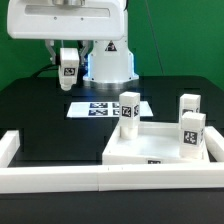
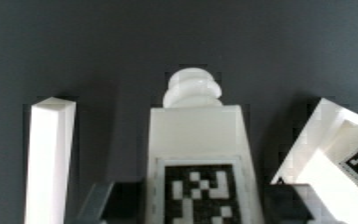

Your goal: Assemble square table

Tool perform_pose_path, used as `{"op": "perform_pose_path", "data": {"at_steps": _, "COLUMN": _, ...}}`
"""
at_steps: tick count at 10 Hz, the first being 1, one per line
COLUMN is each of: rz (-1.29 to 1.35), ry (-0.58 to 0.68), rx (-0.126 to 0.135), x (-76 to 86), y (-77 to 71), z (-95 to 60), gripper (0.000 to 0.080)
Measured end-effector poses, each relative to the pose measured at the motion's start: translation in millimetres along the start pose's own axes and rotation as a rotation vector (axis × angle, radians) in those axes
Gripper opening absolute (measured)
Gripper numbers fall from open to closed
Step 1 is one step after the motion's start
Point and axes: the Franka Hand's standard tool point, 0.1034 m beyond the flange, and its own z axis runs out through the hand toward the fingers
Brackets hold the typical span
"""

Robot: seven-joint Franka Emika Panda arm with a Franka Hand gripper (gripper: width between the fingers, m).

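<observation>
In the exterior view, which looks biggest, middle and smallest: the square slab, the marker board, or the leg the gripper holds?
Largest to smallest as they look:
1. square slab
2. marker board
3. held leg in the gripper
The leg sits farther from the camera, so its true size is unsure.

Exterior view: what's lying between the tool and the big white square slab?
In the exterior view, the marker board lies flat on the black table between the tool, which grips a leg, and the square slab.
</observation>
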Motion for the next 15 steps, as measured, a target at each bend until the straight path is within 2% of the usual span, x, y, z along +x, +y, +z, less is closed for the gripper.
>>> {"op": "perform_pose_path", "data": {"at_steps": 1, "rz": -0.02, "ry": 0.085, "rx": -0.019, "x": 4.1, "y": 5.5, "z": 1.5, "gripper": 0.0287}}
{"op": "perform_pose_path", "data": {"at_steps": 2, "rz": 0.011, "ry": 0.147, "rx": -0.021, "x": -10.5, "y": 5.1, "z": 15.9, "gripper": 0.0287}}
{"op": "perform_pose_path", "data": {"at_steps": 3, "rz": 0.013, "ry": 0.161, "rx": 0.004, "x": 5.3, "y": -14.6, "z": 10.8, "gripper": 0.0287}}
{"op": "perform_pose_path", "data": {"at_steps": 4, "rz": 0.007, "ry": 0.222, "rx": -0.003, "x": 32.4, "y": -15.6, "z": -1.9, "gripper": 0.0287}}
{"op": "perform_pose_path", "data": {"at_steps": 5, "rz": 0.034, "ry": 0.238, "rx": 0.0, "x": 48.9, "y": -22.2, "z": -5.1, "gripper": 0.0287}}
{"op": "perform_pose_path", "data": {"at_steps": 6, "rz": 0.081, "ry": 0.307, "rx": -0.019, "x": 78.2, "y": -35.0, "z": -12.1, "gripper": 0.0287}}
{"op": "perform_pose_path", "data": {"at_steps": 7, "rz": 0.133, "ry": 0.36, "rx": -0.033, "x": 108.8, "y": -55.1, "z": -13.6, "gripper": 0.0287}}
{"op": "perform_pose_path", "data": {"at_steps": 8, "rz": 0.112, "ry": 0.388, "rx": -0.048, "x": 120.3, "y": -53.0, "z": -20.1, "gripper": 0.0287}}
{"op": "perform_pose_path", "data": {"at_steps": 9, "rz": 0.139, "ry": 0.375, "rx": -0.027, "x": 122.4, "y": -54.7, "z": -26.8, "gripper": 0.0287}}
{"op": "perform_pose_path", "data": {"at_steps": 11, "rz": 0.134, "ry": 0.369, "rx": -0.034, "x": 120.4, "y": -54.0, "z": -22.2, "gripper": 0.0287}}
{"op": "perform_pose_path", "data": {"at_steps": 13, "rz": 0.125, "ry": 0.361, "rx": -0.03, "x": 116.3, "y": -51.5, "z": -18.9, "gripper": 0.0287}}
{"op": "perform_pose_path", "data": {"at_steps": 14, "rz": 0.139, "ry": 0.331, "rx": 0.013, "x": 103.2, "y": -41.8, "z": -8.6, "gripper": 0.0287}}
{"op": "perform_pose_path", "data": {"at_steps": 15, "rz": 0.172, "ry": 0.318, "rx": 0.051, "x": 103.2, "y": -40.7, "z": -6.2, "gripper": 0.0287}}
